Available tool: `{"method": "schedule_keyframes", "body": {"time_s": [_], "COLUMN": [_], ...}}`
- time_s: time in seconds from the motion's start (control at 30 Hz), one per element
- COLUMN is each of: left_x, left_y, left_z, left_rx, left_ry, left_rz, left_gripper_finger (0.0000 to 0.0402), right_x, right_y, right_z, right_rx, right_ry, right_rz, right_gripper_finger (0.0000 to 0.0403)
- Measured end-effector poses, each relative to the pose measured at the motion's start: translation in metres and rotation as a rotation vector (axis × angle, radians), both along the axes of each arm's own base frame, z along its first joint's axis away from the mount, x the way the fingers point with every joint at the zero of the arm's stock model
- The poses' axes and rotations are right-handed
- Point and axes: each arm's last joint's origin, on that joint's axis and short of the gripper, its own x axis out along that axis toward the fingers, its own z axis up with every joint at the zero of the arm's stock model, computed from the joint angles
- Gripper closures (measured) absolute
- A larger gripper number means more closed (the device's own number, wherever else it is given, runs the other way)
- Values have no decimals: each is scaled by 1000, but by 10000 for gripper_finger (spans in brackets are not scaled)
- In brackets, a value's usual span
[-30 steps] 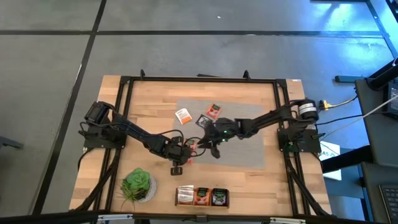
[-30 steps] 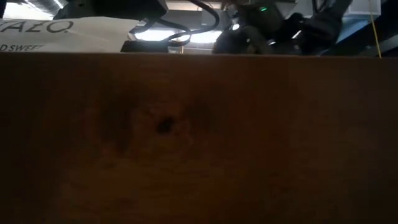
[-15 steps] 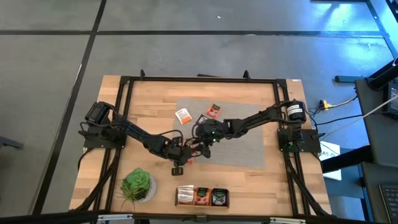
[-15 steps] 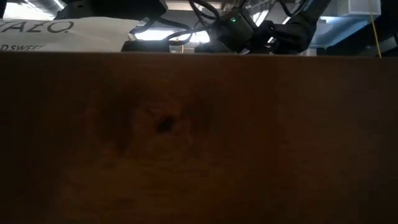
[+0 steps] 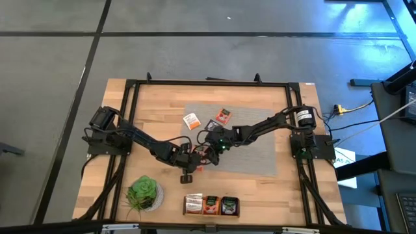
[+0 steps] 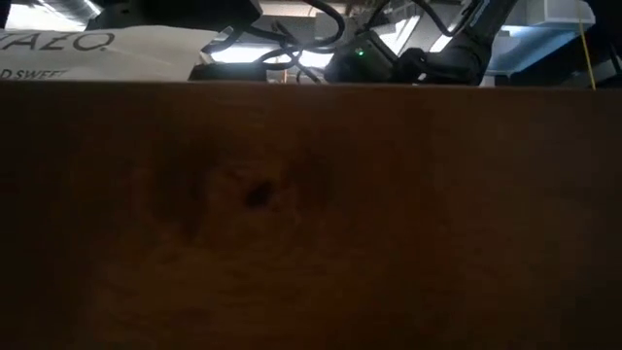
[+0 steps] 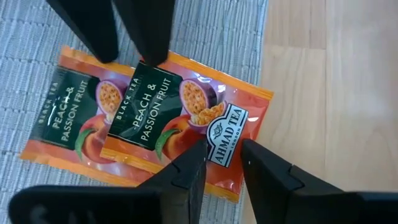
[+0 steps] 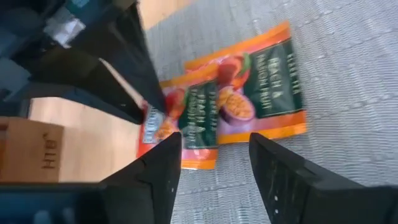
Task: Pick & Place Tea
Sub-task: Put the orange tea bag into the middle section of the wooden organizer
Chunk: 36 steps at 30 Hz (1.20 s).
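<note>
Movement first: my right hand [image 5: 209,153] has come down toward the sachets beside my left hand [image 5: 195,158], and its fingers [image 8: 283,180] have spread, holding nothing. Two orange peach tea sachets [image 7: 186,118] lie overlapped at the mat's edge, just beside the bare tabletop [image 7: 336,93]. My left hand stands partly open over the upper one, tips at its corner, perhaps touching, nothing gripped. Three more sachets [image 5: 209,123] rest farther up the mat. Both hands now crowd one pair, so I judge the pick near.
</note>
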Motion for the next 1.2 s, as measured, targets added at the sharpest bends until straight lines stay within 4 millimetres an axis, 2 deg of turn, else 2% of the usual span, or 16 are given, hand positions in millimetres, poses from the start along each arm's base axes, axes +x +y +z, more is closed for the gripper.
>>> {"method": "schedule_keyframes", "body": {"time_s": [0.57, 0.73, 1.03, 1.2], "left_x": [5, 5, 5, 1], "left_y": [1, 1, -1, -3], "left_z": [2, 2, 3, 16], "left_rx": [41, 41, 44, 45], "left_ry": [-72, -73, -74, -104], "left_rz": [40, 39, 25, 5], "left_gripper_finger": [306, 304, 305, 305], "right_x": [-2, -3, -3, -3], "right_y": [3, 3, 1, 1], "right_z": [-2, -2, -2, 3], "right_rx": [79, 80, 32, 6], "right_ry": [45, 54, 35, 10], "right_rz": [23, 21, 50, 64], "right_gripper_finger": [253, 291, 391, 394]}}
